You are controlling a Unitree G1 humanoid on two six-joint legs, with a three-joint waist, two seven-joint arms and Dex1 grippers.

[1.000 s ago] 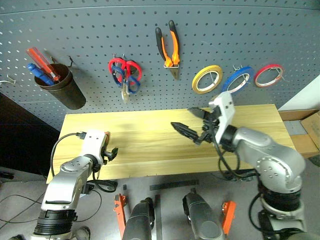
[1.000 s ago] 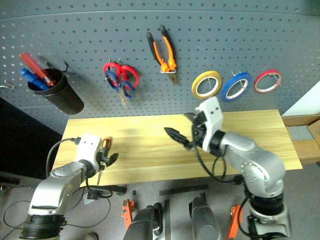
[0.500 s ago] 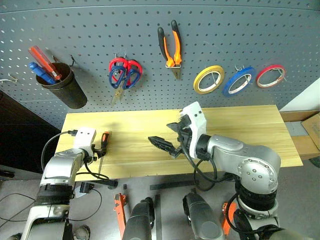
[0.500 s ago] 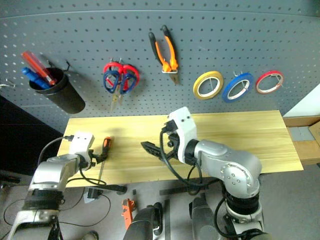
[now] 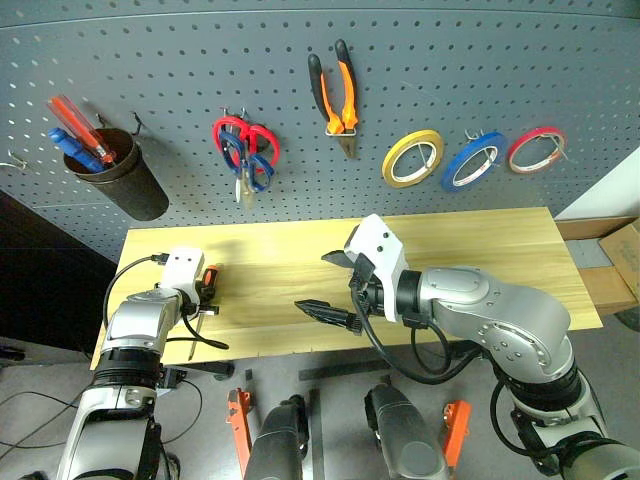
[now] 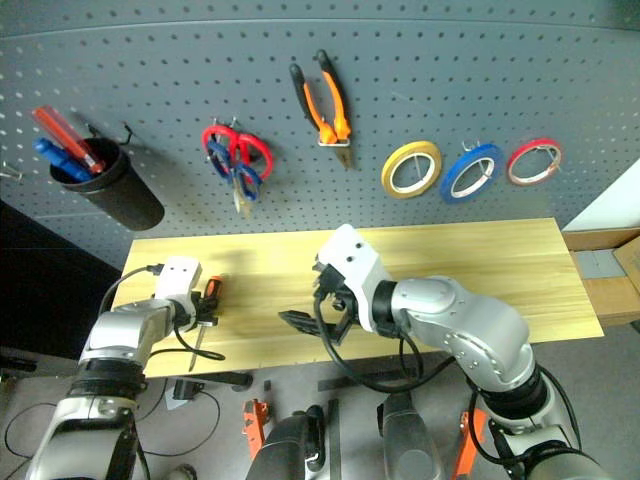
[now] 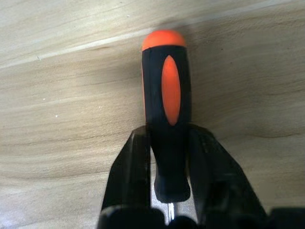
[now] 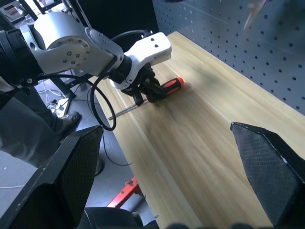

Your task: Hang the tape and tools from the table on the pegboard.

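Since a second ago your left gripper (image 7: 167, 157) has gone from standing open beside the screwdriver (image 7: 166, 112) to pinching its orange-and-black handle from both sides, and your right gripper (image 5: 335, 285) has swung in from the 3 o'clock side of the table (image 5: 480, 240) to hang over its middle, fingers spread wide and holding nothing. The screwdriver lies flat on the wood at the table's 9 o'clock end, handle toward the pegboard (image 5: 150, 60), shaft running back over the near edge. You are at the grasp of what looks like the last loose tool: the pliers (image 5: 338, 95) hang at 12 o'clock, the blue-handled scissors (image 5: 248, 165) share a hook with the red pair at 11, and the blue tape (image 5: 474, 162) sits at 2 between the yellow and red rolls. Next you need a clean lift without the slim shaft catching the table edge, then a carry toward the board. The black cup (image 5: 128, 182) at 10 o'clock, already holding other screwdrivers, seems the likely place, so tip the shaft downward before lowering it.
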